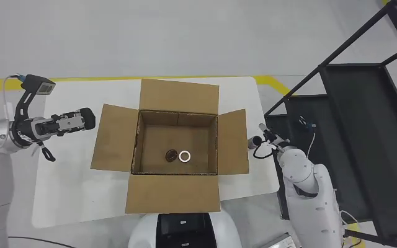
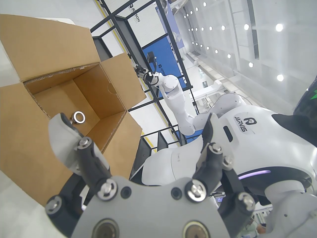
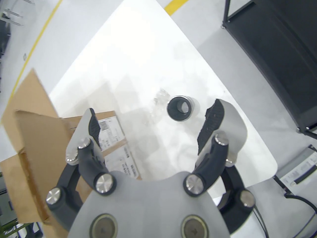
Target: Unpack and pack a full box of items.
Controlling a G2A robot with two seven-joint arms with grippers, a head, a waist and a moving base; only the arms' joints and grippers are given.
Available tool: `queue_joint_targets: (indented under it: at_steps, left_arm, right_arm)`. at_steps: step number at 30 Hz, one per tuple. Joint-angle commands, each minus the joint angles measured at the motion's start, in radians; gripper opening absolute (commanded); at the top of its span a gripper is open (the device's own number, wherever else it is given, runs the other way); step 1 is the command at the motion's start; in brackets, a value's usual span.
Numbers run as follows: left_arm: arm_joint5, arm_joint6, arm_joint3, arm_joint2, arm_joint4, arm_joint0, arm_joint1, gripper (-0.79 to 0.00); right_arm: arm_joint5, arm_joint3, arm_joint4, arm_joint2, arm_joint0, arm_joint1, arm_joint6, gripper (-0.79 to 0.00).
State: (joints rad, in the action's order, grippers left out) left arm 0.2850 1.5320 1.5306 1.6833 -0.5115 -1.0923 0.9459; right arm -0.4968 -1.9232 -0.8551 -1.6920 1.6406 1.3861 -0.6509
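**Top view, centre of frame:** dark item (image 1: pixel 169 155) and pale ring (image 1: pixel 184 155) on floor of box (image 1: pixel 178 96), too small to identify.
**Top view, left edge:** left arm (image 1: pixel 37 127) cut off behind the wrist.
**Top view, right edge:** black rack (image 1: pixel 366 124) cut off.
**Left wrist view:** same dark item mostly hidden behind a fingertip (image 2: pixel 62 130) of left gripper (image 2: pixel 135 134).
**Right wrist view:** clear object (image 3: pixel 159 99) beside dark cylinder (image 3: pixel 180 108), blurred and unidentifiable; box flap cut off at frame edge.

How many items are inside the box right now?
2: a dark round piece and a silver ring, side by side on the floor of the box. Others may be hidden close against its walls.
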Motion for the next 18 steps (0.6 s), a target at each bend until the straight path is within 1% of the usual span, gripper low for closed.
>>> queue_joint_targets:
  at_steps: [1,9,12,15,18]
  left_arm:
    - [0.0,0.0,0.0,0.0,0.0,0.0,0.0,0.0]
    - [0.0,0.0,0.0,0.0,0.0,0.0,0.0,0.0]
    - [0.0,0.0,0.0,0.0,0.0,0.0,0.0,0.0]
    - [0.0,0.0,0.0,0.0,0.0,0.0,0.0,0.0]
    - [0.0,0.0,0.0,0.0,0.0,0.0,0.0,0.0]
  right_arm:
    - [-0.007,0.041,-0.028,0.014,-0.015,-0.002,-0.013,0.0]
    - [-0.007,0.178,-0.084,0.069,-0.076,-0.006,-0.054,0.0]
    - [-0.015,0.229,-0.106,0.088,-0.107,-0.007,-0.042,0.0]
    - [-0.058,0.271,-0.166,0.114,-0.131,-0.006,-0.007,0.0]
    - [-0.074,0.301,-0.166,0.134,-0.152,-0.003,-0.005,0.0]
